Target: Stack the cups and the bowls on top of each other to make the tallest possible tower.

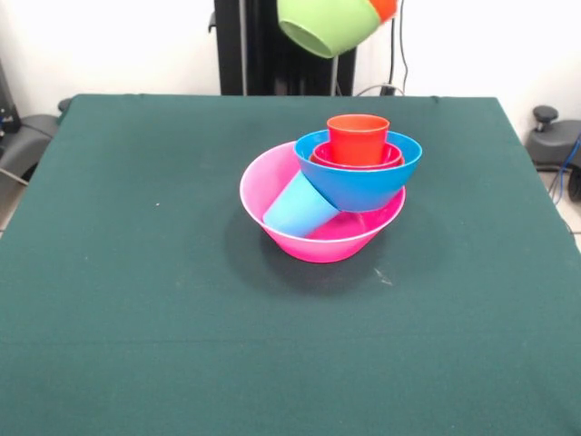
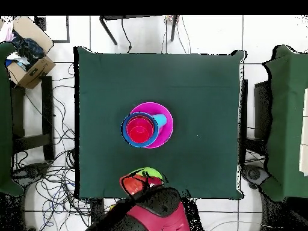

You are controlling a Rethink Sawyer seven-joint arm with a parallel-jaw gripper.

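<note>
- The table is covered in dark green cloth, bare apart from the pile near its middle.
- The tower rests on the large pink bowl, which sits upright on the cloth.
- A light blue cup lies tilted inside the pink bowl, its mouth toward the bowl's floor, wedged under the bowl above.
- The large blue bowl rests on that cup and on the pink rim, so it looks slightly tipped; I judge the seat insecure.
- A small red bowl nests in the blue one, and a red cup stands upright in it, topping the pile.
- At the top edge of the front view, a large green bowl hangs tilted in the air with an orange bowl inside it.
- The gripper itself is out of the front view, and overhead its dark body shows above these bowls; they are clearly carried off the table, but how wide the pincer stands I cannot tell.
- These pieces look light, stiff and glossy, likely slippery; a pinch over the thin rim wall seems the surest hold, and a gentle set-down should avoid jolting the tilted blue bowl.
</note>
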